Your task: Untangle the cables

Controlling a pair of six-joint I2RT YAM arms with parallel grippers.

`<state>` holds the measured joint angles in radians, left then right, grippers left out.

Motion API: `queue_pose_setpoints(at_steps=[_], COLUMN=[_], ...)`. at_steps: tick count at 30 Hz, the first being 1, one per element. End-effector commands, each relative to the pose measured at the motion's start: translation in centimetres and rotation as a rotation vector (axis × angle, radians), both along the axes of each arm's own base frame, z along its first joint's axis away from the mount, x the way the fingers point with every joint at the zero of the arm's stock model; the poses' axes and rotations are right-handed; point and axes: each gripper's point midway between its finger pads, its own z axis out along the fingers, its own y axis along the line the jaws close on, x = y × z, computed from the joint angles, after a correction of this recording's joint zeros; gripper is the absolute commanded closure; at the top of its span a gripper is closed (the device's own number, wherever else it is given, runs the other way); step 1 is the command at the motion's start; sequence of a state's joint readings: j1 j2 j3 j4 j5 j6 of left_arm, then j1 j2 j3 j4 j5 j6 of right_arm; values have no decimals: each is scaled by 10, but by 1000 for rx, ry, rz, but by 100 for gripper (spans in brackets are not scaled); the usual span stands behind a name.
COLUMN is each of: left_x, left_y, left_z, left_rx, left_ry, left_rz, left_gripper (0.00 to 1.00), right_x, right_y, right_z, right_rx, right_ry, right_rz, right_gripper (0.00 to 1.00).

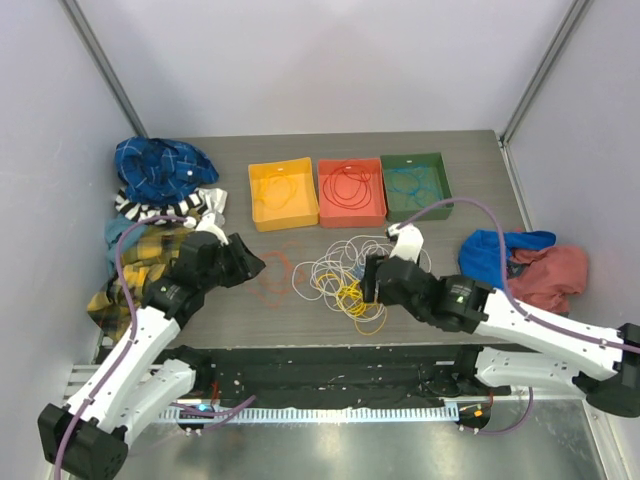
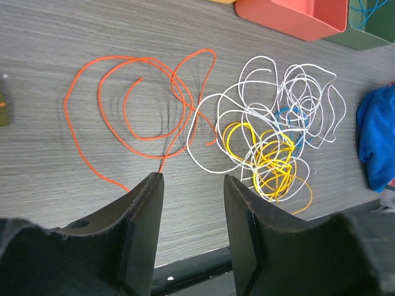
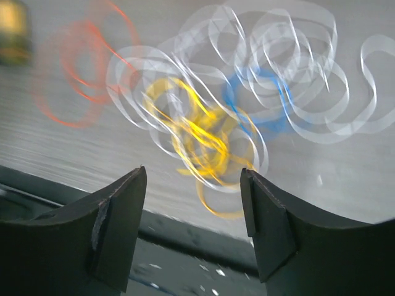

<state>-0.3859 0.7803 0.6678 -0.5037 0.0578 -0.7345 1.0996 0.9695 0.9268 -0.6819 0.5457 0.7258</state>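
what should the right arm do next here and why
Probably lower the right gripper and close on the yellow cable. Its jaws are open and empty, hovering right above that cable, which is knotted into the white cables on their near side, so it looks the easiest strand to pull free first.

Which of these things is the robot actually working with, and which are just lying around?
Part of the job: tangle of white, yellow and blue cables; orange cable; probably the yellow tray, red tray and green tray, each holding cable.
Just lying about: left cloth pile; right cloth pile.
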Motion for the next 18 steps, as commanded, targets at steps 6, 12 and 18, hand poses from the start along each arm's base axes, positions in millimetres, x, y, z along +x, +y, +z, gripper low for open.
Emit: queue_pose_setpoints(at_steps=[6,12,18], left_x=[5,2,-1], left_y=[-17,-14,-11], left_z=[3,0,-7], left_rx=[-89,-85,-67], left_ry=[-16,-15,5], left_rz=[-27,-20,-18], left_gripper=[53,52,52], right_x=[-17,0,11], right_y=[-14,8,20], right_z=[-79,-81,-111], right_rx=[-5,-21,-118], right_ry=[159,113,122], right_rz=[-124,-92,-74], right_gripper=[43,55,59])
